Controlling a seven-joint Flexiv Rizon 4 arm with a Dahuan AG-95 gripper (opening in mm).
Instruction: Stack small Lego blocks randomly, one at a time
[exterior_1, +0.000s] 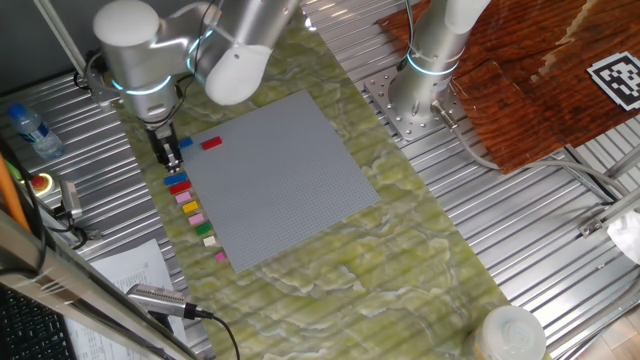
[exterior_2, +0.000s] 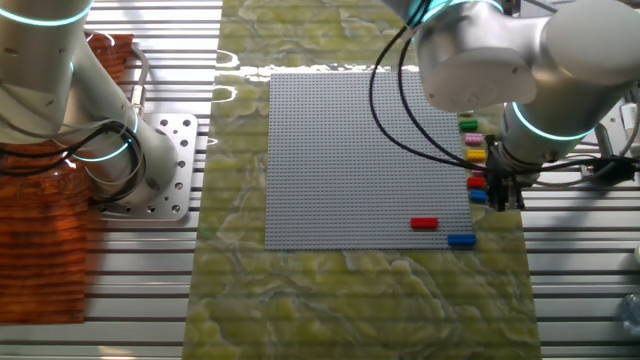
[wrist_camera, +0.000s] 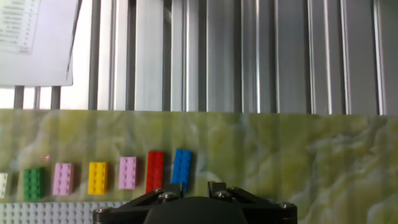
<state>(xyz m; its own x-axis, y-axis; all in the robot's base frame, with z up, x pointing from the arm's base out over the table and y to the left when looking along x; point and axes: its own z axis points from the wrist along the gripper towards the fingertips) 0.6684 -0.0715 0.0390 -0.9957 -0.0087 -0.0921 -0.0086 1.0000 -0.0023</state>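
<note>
gripper: the gripper is seen nearest in the hand view, only its dark body showing; whether the fingers are apart or together cannot be told.
row of bricks: a line of small bricks lies on the green mat just beside the grey baseplate; the blue brick and the red brick lie directly ahead of the gripper.
placed pieces: one red brick is set on the baseplate near its edge; another blue brick lies on it at the corner.
step in hand: a pick from the row's end is judged likely.
doing it well: the fingers should be centred over one brick only, closed across its short sides, and lifted straight so that neighbours are not nudged.
</note>
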